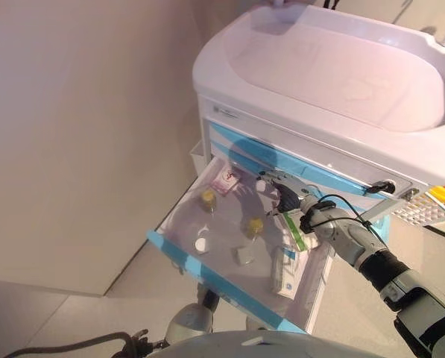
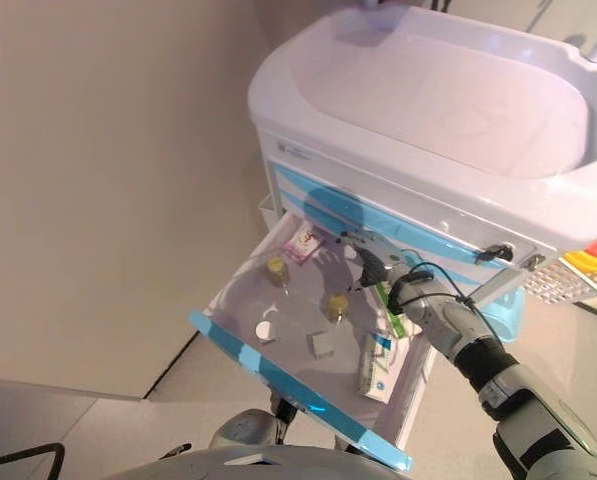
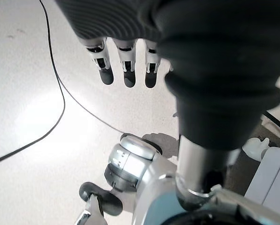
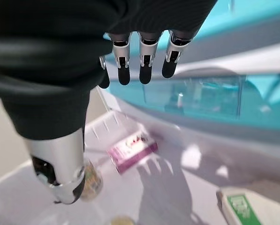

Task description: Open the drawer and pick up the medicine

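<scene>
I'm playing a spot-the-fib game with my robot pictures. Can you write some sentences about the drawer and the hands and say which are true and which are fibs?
1. The drawer is pulled open. True.
2. The right hand holds a bottle. False: it hovers open over the drawer, holding nothing.
3. A pink box lies at the back of the drawer. True.
4. The drawer holds only boxes. False: there are small yellow-capped bottles too.
5. The left hand is inside the drawer. False: it hangs open over the floor.
</scene>
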